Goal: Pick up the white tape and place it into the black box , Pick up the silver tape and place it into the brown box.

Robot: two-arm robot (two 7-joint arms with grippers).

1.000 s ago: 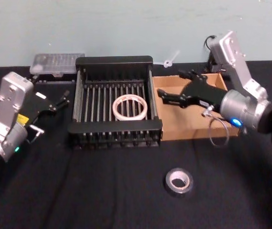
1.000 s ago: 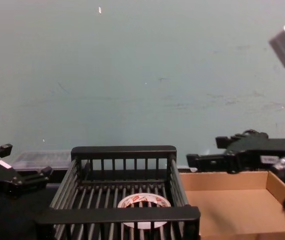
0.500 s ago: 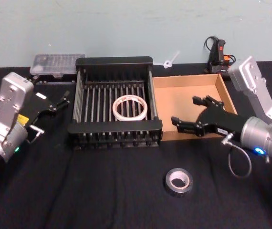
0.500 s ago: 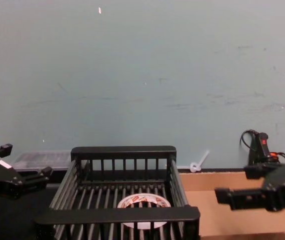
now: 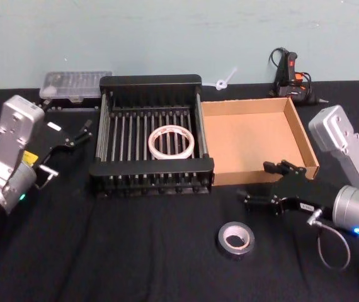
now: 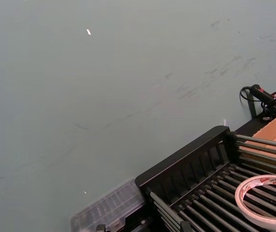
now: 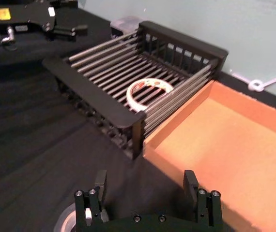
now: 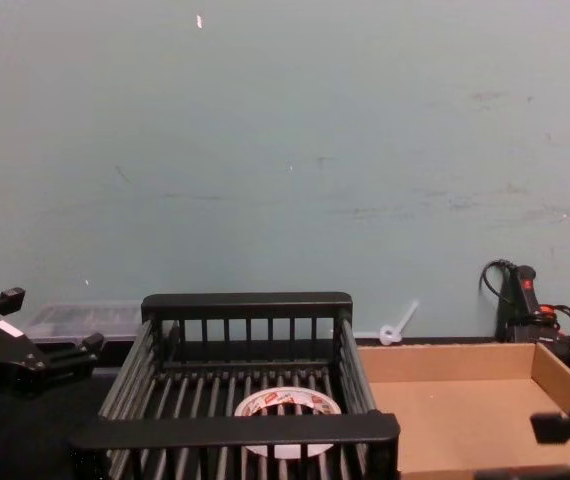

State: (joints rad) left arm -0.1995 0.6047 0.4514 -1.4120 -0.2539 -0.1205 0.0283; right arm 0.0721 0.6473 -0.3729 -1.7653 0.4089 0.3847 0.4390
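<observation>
A: Going from the left, what's there?

B: The left claw (image 5: 82,133) hangs parked beside the black box (image 5: 151,82), fingers wide apart and empty. Behind it lies a clear plastic case (image 5: 76,83). The white tape (image 5: 172,141) lies flat on the slatted floor of the black box, so that half looks done.

A: And the other half?

B: The brown box (image 5: 301,133) touches the black one on its right side and has nothing in it. The silver tape (image 5: 235,239) lies flat on the dark worktop (image 5: 135,251), in front of both boxes. The right claw (image 5: 260,187) hovers just past the brown box's near wall, spread wide, empty, a bit behind and right of the roll.

A: How to take it well?

B: I'd bring the claw over the roll's centre, tip it downward, and pinch one wall of the ring, one finger in the hole. Lift clear before swinging over the cardboard wall, so the box isn't shoved
</observation>
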